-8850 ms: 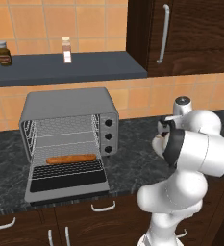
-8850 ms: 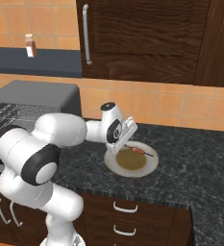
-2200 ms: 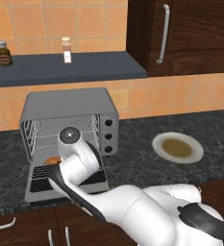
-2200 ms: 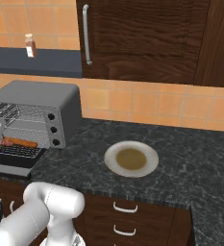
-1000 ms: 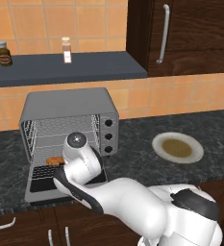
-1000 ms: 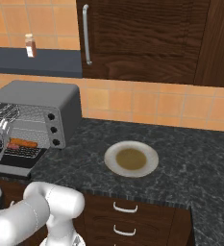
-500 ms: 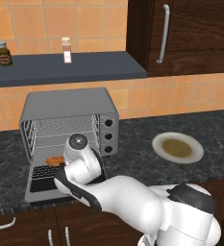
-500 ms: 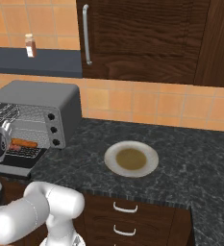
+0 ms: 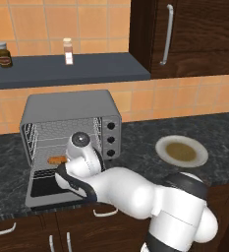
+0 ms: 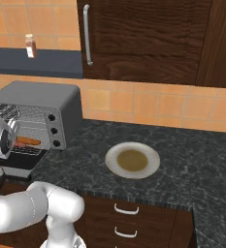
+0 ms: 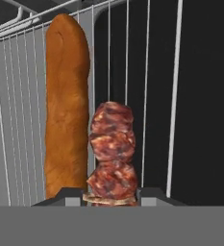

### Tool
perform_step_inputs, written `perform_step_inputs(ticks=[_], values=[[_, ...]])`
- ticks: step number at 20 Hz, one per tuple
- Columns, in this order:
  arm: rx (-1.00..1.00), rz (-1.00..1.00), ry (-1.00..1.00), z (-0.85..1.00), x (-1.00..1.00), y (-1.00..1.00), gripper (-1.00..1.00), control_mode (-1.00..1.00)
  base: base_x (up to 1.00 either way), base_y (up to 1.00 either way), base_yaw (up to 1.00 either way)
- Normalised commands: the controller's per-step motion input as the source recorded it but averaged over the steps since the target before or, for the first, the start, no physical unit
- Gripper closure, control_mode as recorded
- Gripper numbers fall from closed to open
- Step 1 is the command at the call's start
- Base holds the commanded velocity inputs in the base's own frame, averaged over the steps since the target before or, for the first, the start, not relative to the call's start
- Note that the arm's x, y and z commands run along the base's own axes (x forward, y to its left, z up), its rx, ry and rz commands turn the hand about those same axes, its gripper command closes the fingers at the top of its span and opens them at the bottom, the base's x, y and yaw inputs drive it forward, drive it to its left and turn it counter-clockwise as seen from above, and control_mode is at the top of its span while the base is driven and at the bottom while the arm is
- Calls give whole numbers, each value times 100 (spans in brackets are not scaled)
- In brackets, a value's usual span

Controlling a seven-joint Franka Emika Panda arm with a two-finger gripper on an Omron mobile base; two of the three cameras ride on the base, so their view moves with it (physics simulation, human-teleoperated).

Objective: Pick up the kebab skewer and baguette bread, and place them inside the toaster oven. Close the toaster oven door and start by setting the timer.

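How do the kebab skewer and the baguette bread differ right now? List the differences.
1. Look: the kebab skewer is lumpy, mottled red-brown meat; the baguette bread is a smooth orange-brown loaf.
2. Size: in the hand view the baguette reaches well past the skewer's meat.
3. State: the gripper is shut on the skewer; the baguette lies free on the wire rack.
Shared: both are long, lie side by side and parallel, over the same rack.

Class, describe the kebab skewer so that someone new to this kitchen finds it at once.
Start at the grey toaster oven on the dark counter, door open. On its wire rack lies the orange-brown baguette. The kebab skewer is beside it, in the claw: lumpy reddish-brown meat, far shorter than the smooth loaf.
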Motion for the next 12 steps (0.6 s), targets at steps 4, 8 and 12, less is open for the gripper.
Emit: perform_step_inputs(ticks=[4,8,12], values=[[0,0,2,-7,9,0,100,-100,0,0,0],[0,0,0,-7,0,0,-100,-100,0,0,0],[0,0,0,-4,0,0,-100,-100,0,0,0]])
